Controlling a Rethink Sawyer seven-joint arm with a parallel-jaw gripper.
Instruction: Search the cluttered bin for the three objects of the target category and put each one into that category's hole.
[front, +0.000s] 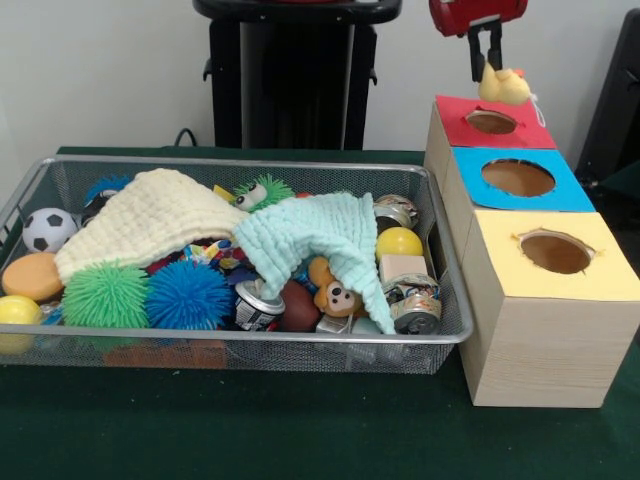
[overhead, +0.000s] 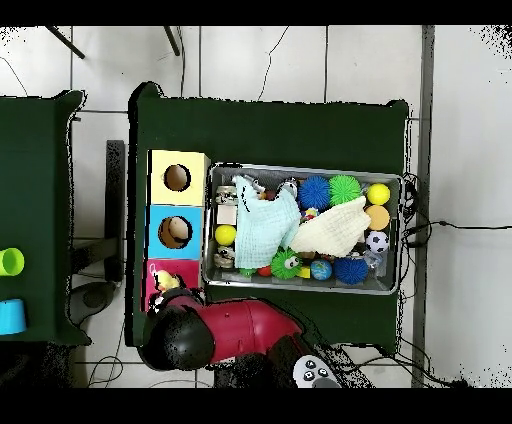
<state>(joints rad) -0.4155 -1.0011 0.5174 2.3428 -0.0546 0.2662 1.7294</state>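
My gripper hangs at the top right of the front view, shut on a yellow duck with an orange beak. The duck hangs just above the round hole in the red top panel of the pale wooden box. In the overhead view my arm covers most of the red panel, and the duck peeks out beside it. The silver wire-mesh bin lies left of the box. A brown monkey with a tan face lies in it, half under a mint cloth.
The blue-topped hole and yellow-topped hole are nearer the camera than the red one. In the bin are a cream cloth, green and blue spiky balls, crushed cans, a soccer ball and other balls.
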